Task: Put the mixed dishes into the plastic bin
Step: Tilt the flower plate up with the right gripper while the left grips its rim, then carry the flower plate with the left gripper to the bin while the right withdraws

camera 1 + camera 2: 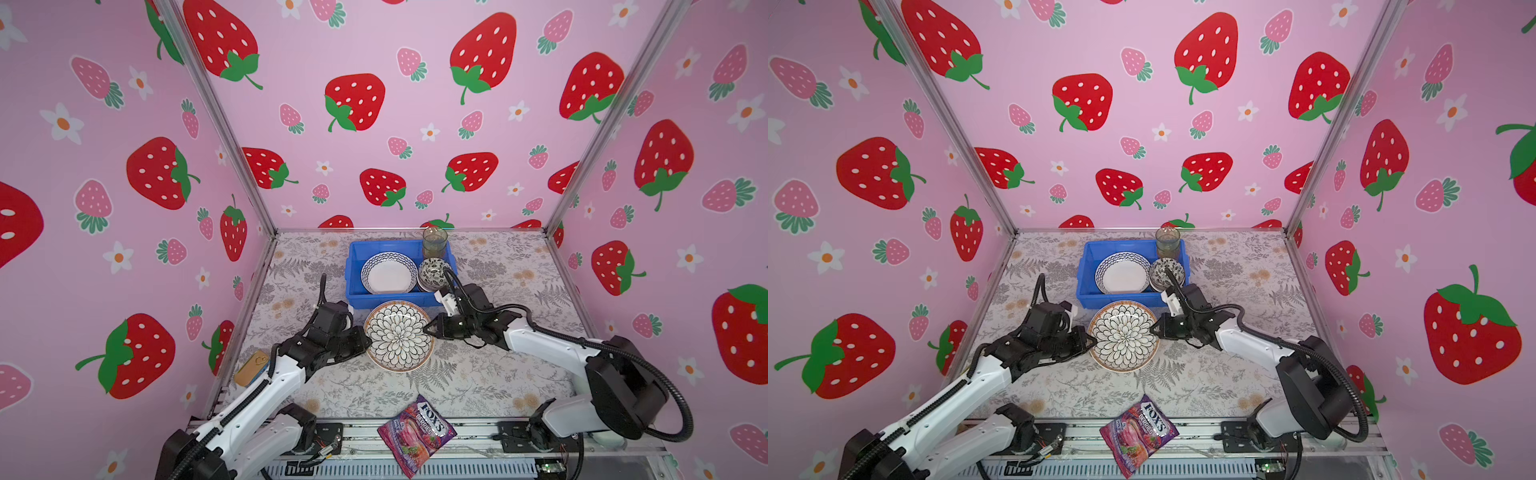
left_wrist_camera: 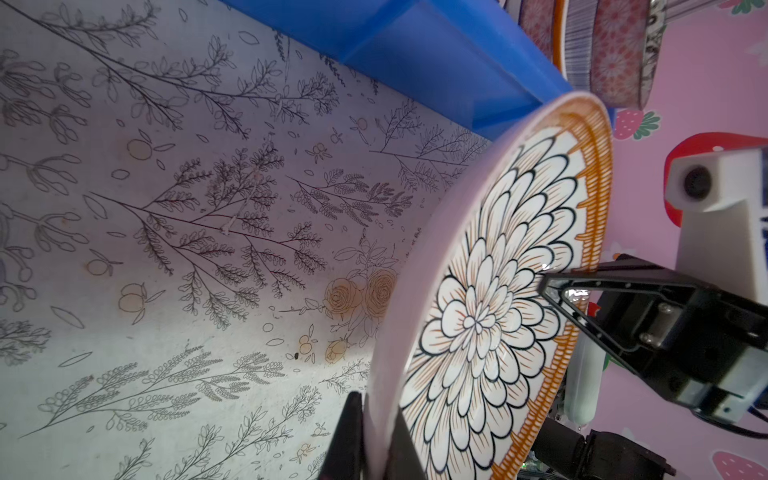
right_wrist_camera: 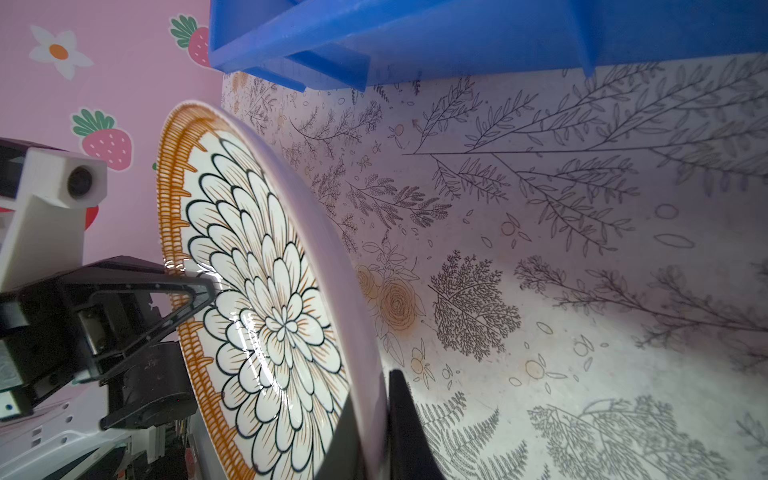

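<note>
The left gripper (image 1: 368,345) and right gripper (image 1: 426,329) pinch opposite rims of the round, orange-edged, petal-patterned ceramic plate (image 1: 399,336) (just beside the bright blue rectangular plastic bin (image 1: 357,300)).

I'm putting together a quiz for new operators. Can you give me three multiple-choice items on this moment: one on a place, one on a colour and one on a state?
1. Where is the petal plate?
A) inside the blue bin
B) outside the bin, on its near side
C) behind the bin

2. What colour is the band around that plate's rim?
A) orange
B) green
C) blue

3. What are the left pincer and the right pincer doing?
A) both are open, clear of the plate
B) both are shut on the plate's rim, on opposite sides
C) only the right one grips it

Answers:
1 B: both top views show the plate in front of the bin's front wall.
2 A: both wrist views show orange strokes round the edge.
3 B: each wrist view shows that arm's fingers closed over the rim.
</note>
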